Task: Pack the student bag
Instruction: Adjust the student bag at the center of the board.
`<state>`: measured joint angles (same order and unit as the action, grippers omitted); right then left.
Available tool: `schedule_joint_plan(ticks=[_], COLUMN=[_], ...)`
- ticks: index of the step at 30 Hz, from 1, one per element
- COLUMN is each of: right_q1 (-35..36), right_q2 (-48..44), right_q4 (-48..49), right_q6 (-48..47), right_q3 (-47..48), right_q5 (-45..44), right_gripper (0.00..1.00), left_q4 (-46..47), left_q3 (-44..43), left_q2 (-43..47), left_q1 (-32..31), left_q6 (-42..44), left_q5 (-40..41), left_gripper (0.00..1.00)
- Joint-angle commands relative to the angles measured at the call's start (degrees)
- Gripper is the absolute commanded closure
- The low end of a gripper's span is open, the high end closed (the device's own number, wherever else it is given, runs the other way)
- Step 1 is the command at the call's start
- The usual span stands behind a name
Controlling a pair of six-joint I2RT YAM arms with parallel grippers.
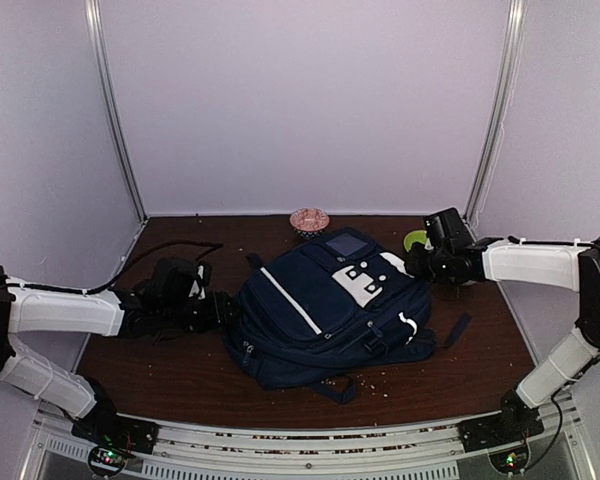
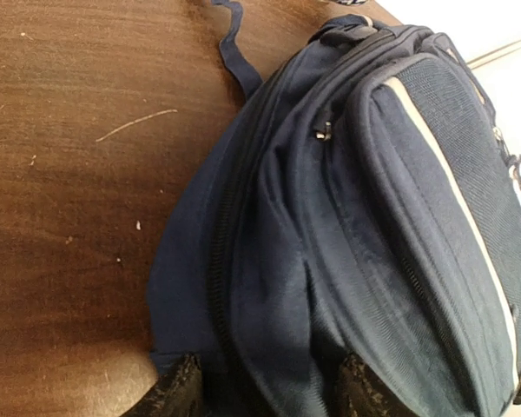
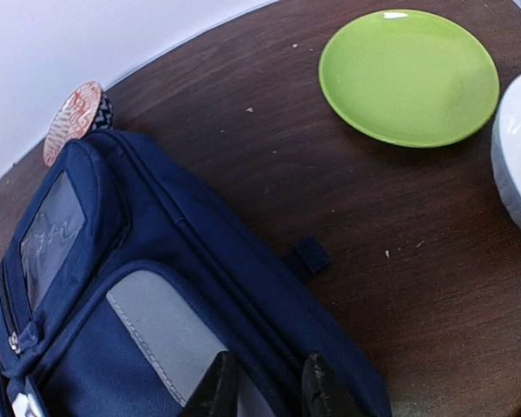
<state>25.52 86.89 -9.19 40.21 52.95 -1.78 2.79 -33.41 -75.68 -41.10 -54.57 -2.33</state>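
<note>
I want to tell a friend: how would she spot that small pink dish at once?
Find the big navy backpack lying mid-table, then look just beyond its far end, by the back wall. There sits a small round dish, pink inside, dark-patterned outside. Its neighbour, the plate to its right, is plain lime green.

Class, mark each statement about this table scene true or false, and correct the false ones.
1. The student bag lies between the left tool and the right tool. True.
2. The student bag stands upright. False: it lies flat on the table.
3. The green plate holds food. False: it is empty.
4. A pink bowl sits beyond the bag. True.
5. The right tool hovers over the plate. False: it is at the bag's edge.
</note>
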Motion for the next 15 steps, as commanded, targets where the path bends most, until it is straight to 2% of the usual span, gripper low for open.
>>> schedule_joint_plan(ticks=[1,3,5,7,10,13,15], right_q1=[7.10,9.97,12.67,15.14,19.41,22.84,24.39], right_q2=[-2.07,-2.04,-1.81,-1.63,0.35,4.08,6.93], right_q4=[1.41,1.37,1.92,4.31,4.94,5.06,5.63], right_q6=[-0.03,0.23,1.51,3.18,4.40,5.32,6.21], right_q3=[-2.35,-2.02,-1.87,-1.78,1.82,6.74,9.81], right_q5=[9.18,9.55,10.00,11.03,11.89,12.97,13.78], right_gripper=[0.84,0.90,0.95,1.00,1.00,1.00,1.00], left_q4=[6.28,7.65,8.26,7.72,4.85,-0.37,-3.77], left_q3=[-0.69,-0.13,-0.06,-0.19,0.20,0.57,1.28], left_q2=[-1.64,-1.51,-1.44,-0.86,1.79,6.06,9.49], left_q1=[-0.16,-0.13,-0.12,-0.12,-0.12,0.16,1.11], left_q6=[-0.19,-0.27,-0.03,0.80,1.55,2.24,2.68], left_q5=[-2.56,-2.70,-2.73,-2.11,1.25,5.70,8.35], left_gripper=[0.12,0.15,0.25,0.43,0.76,1.00,1.00])
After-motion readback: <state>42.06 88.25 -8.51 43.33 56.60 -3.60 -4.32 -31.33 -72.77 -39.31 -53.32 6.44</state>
